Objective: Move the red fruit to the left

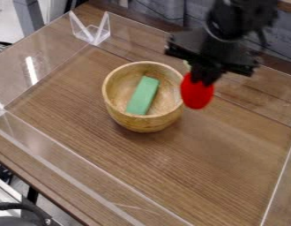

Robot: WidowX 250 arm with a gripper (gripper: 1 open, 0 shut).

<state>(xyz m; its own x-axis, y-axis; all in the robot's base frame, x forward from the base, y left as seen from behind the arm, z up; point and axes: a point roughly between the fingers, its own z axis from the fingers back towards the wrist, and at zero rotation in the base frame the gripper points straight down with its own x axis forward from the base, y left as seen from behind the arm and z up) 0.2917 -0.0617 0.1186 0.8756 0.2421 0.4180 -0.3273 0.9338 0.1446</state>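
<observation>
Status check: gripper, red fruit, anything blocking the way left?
Gripper shut on small red toy fruit, lifted off table. Round wooden bowl holding flat green block sits directly left.

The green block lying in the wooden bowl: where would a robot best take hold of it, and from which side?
From straight above, pinching the green block across its narrow width, near the middle. It lies flat and slanted inside the wooden bowl, whose wall blocks any sideways approach, and its long edges are the only easy faces to grip. The end effector is currently shut on the red fruit.
</observation>
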